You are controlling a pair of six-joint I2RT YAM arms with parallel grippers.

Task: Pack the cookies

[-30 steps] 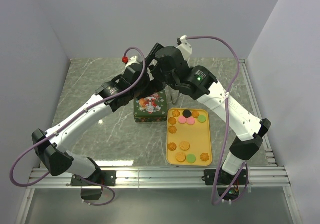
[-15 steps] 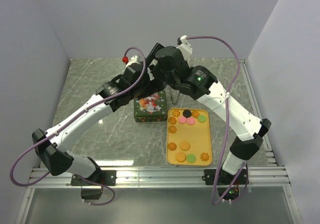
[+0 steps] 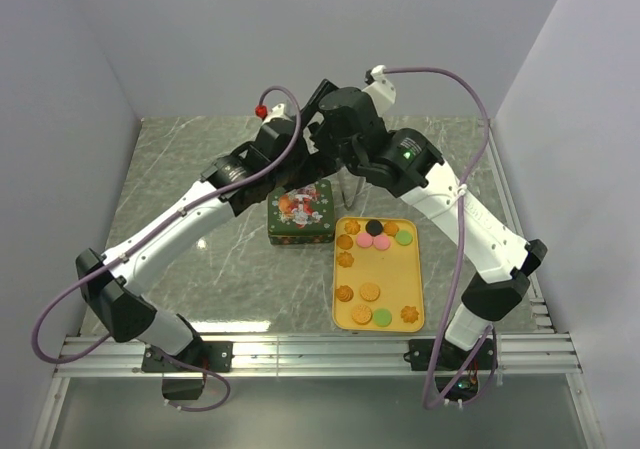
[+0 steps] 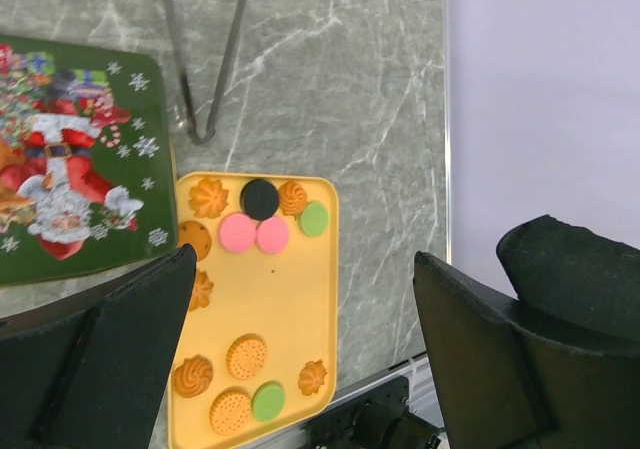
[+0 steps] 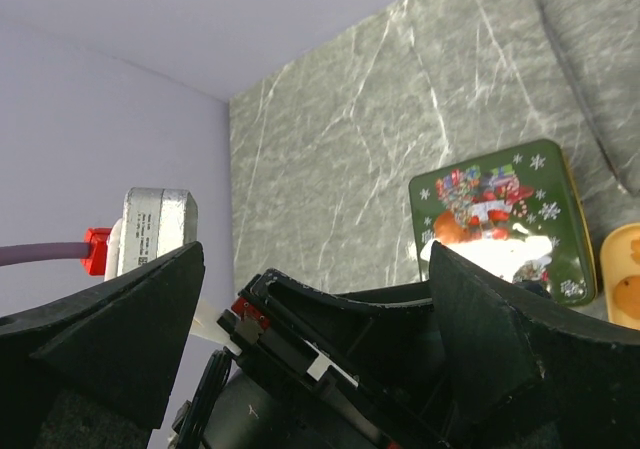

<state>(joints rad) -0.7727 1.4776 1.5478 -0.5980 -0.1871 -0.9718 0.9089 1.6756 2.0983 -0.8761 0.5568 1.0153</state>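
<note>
Golden-brown, pink and green cookies (image 3: 371,291) look light and crumbly, wanting gentle edge grips; both jaws gape wide, empty.

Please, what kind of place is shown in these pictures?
Probably a robot test cell in a laboratory, not a kitchen: plain walls enclose a marble-look table, two arms are bolted to a metal rail, and a yellow tray of cookies is staged.

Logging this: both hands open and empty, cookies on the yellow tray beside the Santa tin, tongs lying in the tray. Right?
Not quite: the left wrist view shows the tongs on the table beyond the tray, not in it. The rest holds: left hand and right hand open and empty, cookies on the tray beside the Santa tin.
</note>
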